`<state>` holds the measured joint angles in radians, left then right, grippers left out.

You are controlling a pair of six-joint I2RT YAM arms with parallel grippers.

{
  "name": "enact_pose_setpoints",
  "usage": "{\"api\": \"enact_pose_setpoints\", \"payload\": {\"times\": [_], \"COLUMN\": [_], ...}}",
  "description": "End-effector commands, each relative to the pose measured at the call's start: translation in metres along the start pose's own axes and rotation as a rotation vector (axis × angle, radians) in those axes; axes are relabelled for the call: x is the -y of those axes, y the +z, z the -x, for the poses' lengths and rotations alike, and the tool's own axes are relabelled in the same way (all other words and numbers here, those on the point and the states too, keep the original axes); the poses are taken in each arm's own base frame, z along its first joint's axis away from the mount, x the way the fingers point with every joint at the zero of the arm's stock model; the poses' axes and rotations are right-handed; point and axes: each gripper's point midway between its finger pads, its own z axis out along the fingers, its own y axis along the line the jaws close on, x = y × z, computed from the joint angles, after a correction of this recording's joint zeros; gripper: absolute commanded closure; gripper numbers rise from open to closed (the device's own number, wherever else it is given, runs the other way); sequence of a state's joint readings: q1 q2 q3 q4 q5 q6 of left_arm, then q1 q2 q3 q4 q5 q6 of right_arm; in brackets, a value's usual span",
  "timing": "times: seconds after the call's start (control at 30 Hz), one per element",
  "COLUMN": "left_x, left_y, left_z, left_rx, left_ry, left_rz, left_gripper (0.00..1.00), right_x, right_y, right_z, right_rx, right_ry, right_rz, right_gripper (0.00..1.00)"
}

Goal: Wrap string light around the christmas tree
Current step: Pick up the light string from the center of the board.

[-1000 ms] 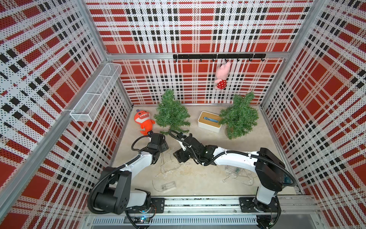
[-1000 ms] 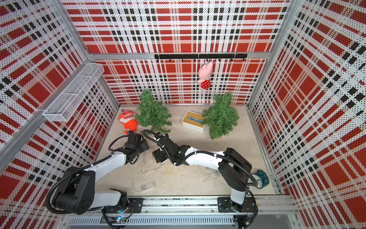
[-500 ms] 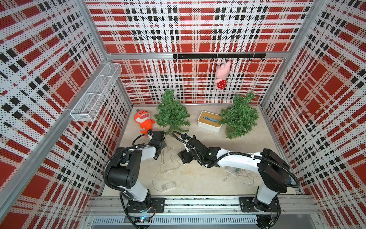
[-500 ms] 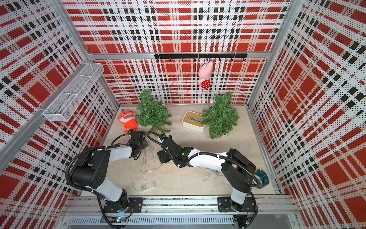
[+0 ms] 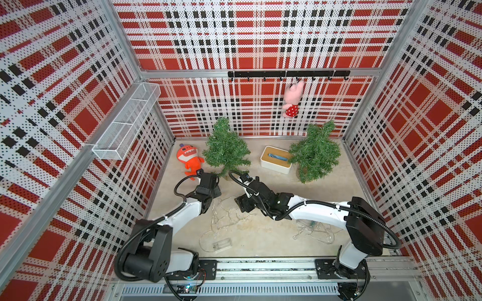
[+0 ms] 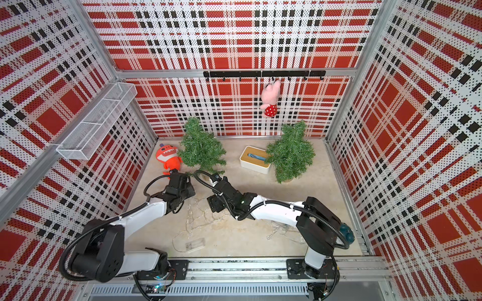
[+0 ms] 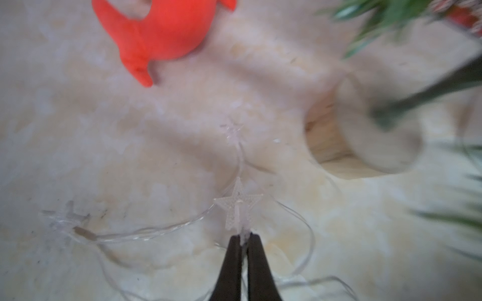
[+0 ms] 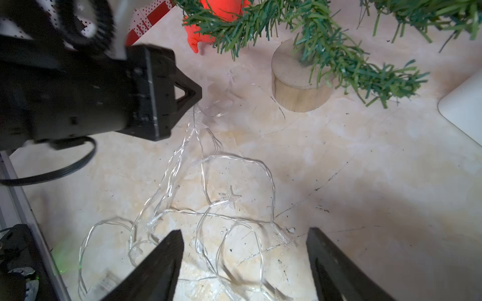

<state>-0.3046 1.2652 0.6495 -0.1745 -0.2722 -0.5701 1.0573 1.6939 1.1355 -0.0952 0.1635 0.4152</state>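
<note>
Left gripper point(image 7: 243, 235): closed to a narrow slit in the left wrist view, with the clear wire of the string light point(image 7: 238, 206) pinched between the two dark fingers just below a star-shaped bulb.
Left gripper, placement: seen in the right wrist view with its tip point(image 8: 197, 100) held above the floor near the wooden base point(image 8: 297, 86) of the christmas tree point(image 5: 225, 148); a strand is seen running away from that tip.
Right gripper point(image 8: 245, 230): held wide apart; nothing is clamped between the fingers, and loops of wire with stars are seen on the floor between and beyond them. Contact with the wire cannot be told.
String light, placement: spread in loose loops on the floor point(image 5: 227, 216) between the two grippers in both top views, in front of the tree and not laid on any branch.
Battery box point(image 5: 221, 245): lying on the floor at the near end of the strand, toward the rail.
Second tangle of wire point(image 5: 313, 229): lying under the right arm, apart from the gripped strand.
Second tree point(image 5: 314, 153): standing to the right, just beside a white box point(image 5: 276, 163).
Orange plush point(image 5: 187, 159): lying just beside the christmas tree, on the side toward the left wall.
</note>
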Motion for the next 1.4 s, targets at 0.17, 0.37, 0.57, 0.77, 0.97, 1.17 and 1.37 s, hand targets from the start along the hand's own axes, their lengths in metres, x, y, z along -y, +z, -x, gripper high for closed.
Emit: {"api": "enact_pose_setpoints", "payload": {"times": [0.17,0.37,0.57,0.77,0.97,1.17,1.37], "left_x": [0.089,0.154,0.191,0.201,0.208,0.23,0.246], "left_y": [-0.114,-0.19,-0.242,-0.258,-0.259,-0.263,-0.281], "left_z": [0.049,0.07,0.081,0.104,0.135,0.142,0.138], "left_rx": [0.127,0.204,0.267,0.331,0.377,0.385,0.387], "left_ry": [0.131,0.203,0.238,0.237,0.221,0.277,0.308], "left_rz": [-0.276,-0.473,-0.576,-0.573,-0.564,-0.596,-0.664], "left_gripper": [1.0,1.0,1.0,1.0,1.0,1.0,1.0], "right_x": [-0.044,-0.047,-0.016,-0.018,-0.046,-0.026,0.023], "right_y": [-0.032,-0.05,-0.054,-0.071,-0.106,-0.139,-0.129], "right_z": [0.032,0.072,0.107,0.107,0.064,0.066,0.105], "right_rx": [0.151,0.282,0.379,0.359,0.215,0.261,0.391], "right_ry": [0.041,0.067,0.092,0.079,0.037,0.057,0.008], "right_rz": [0.273,0.279,0.062,0.075,0.276,0.216,-0.048], "right_gripper": [0.17,0.0,0.0,0.03,0.0,0.0,0.0]}}
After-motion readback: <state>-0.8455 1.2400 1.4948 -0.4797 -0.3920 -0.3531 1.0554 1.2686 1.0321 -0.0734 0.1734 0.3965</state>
